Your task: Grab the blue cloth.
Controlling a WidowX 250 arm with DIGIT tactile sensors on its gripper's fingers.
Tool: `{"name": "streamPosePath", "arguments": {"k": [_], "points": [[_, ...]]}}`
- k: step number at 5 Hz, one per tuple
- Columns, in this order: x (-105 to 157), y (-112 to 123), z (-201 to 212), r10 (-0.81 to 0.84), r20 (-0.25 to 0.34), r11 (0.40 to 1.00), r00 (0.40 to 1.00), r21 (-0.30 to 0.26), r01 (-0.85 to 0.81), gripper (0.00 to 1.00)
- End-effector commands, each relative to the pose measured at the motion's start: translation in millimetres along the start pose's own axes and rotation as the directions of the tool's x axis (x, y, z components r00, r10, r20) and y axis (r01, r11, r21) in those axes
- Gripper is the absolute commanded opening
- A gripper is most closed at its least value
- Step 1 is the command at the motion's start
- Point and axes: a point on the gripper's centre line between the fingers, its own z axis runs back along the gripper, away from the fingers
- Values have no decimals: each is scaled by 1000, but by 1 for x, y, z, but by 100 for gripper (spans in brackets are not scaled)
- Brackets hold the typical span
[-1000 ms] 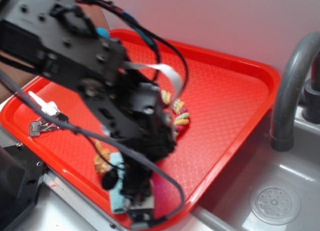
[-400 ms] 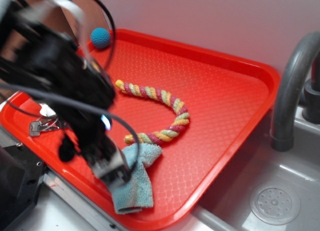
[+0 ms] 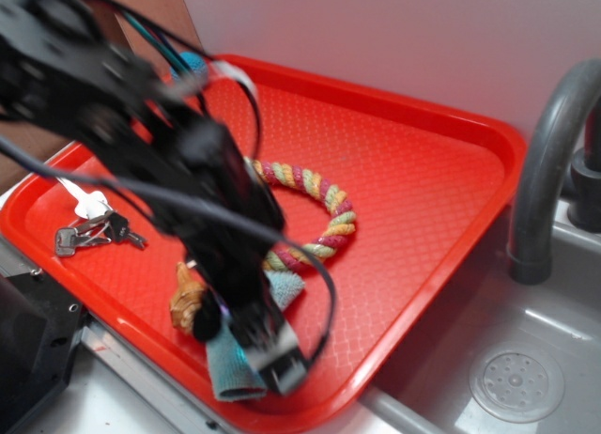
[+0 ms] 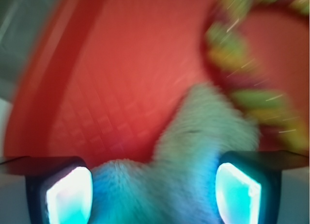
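Jaws spread wide, one glowing pad at each lower corner of the wrist view, with the cloth [image 4: 193,151] filling the gap between them. Nothing is clamped; whether either pad touches the pile cannot be told through the blur.

Gripper [image 3: 268,359] points down at the near edge of the tray [image 3: 423,171], over the cloth [image 3: 230,368]. Cloth lies at the tray's front edge, just tray-inward of the lip, rumpled; a second flap shows just beside the rope [image 3: 319,218]. Arm hides the cloth's middle.

Key relation: cloth sits directly under and between the jaws, not off to a side. Its long axis appears to run from the tray's front lip back toward the rope, so roughly crosswise to the line between the pads. Judgement: closing here should catch a fold rather than slide along it.

Other things on the tray: rope ring [image 4: 252,93] behind the cloth, toward the tray's centre; keys [image 3: 94,232] toward the tray's left edge; a tan object [image 3: 186,298] touching or just beside the cloth, identity unclear.

Risk, as judged: the rope lies near the cloth's far end and could be snagged.
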Motion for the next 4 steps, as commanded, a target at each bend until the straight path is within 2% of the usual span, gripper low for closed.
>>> {"name": "streamPosePath", "arguments": {"k": [1,2,3,4], "points": [[5,-15,-3,38,-16,998,999,-42,-39,32],[3,-7,10,36,18,997,999,-62,-35,0],[3,-1,15,52,24,996,998,-69,-50,0],[2,7,24,53,33,998,998,-46,-51,0]]}}
